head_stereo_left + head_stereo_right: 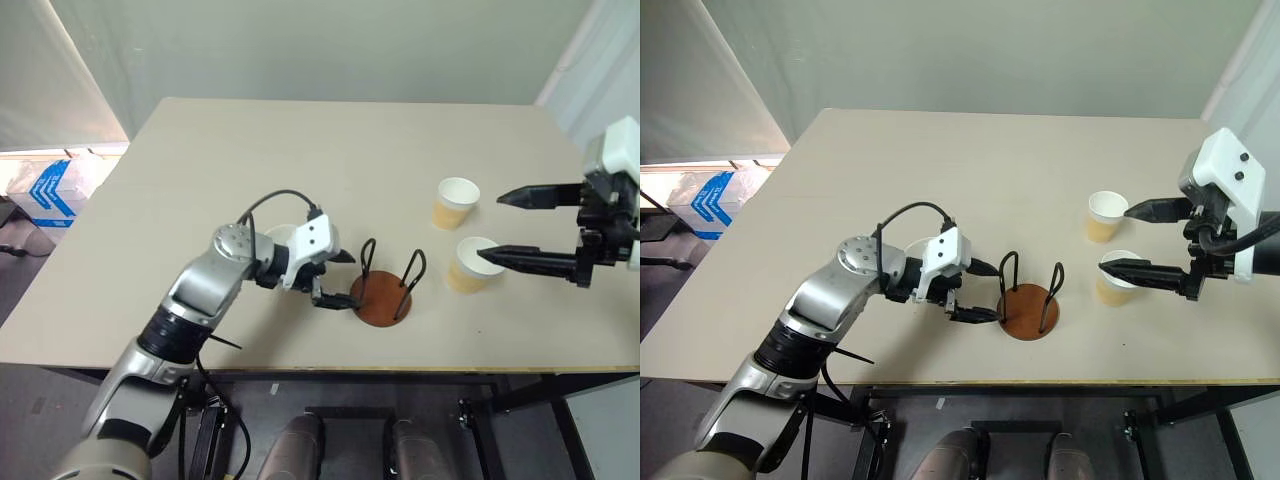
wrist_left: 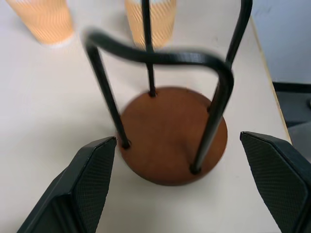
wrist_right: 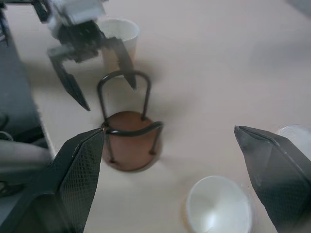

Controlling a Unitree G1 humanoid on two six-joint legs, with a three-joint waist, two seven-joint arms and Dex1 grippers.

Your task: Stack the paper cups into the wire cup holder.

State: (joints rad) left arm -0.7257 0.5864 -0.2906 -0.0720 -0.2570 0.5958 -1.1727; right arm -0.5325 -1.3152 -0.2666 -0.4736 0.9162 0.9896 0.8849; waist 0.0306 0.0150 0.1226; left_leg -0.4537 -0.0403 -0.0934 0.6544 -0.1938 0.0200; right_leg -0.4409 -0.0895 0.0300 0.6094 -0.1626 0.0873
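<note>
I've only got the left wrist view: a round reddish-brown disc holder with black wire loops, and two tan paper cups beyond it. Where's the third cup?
Observer: The third paper cup stands upright behind the left hand, on the side away from the holder.
Operator: And the right hand?
Observer: The right hand is open on the holder's other side, one finger reaching over the nearer cup.

Head stereo pair looked forward and down over the table [image 1: 300,160] from above its near edge. Left wrist camera sat close to the holder [image 2: 172,136], facing two cups. Right wrist camera viewed the same holder from farther off, opposite side.
</note>
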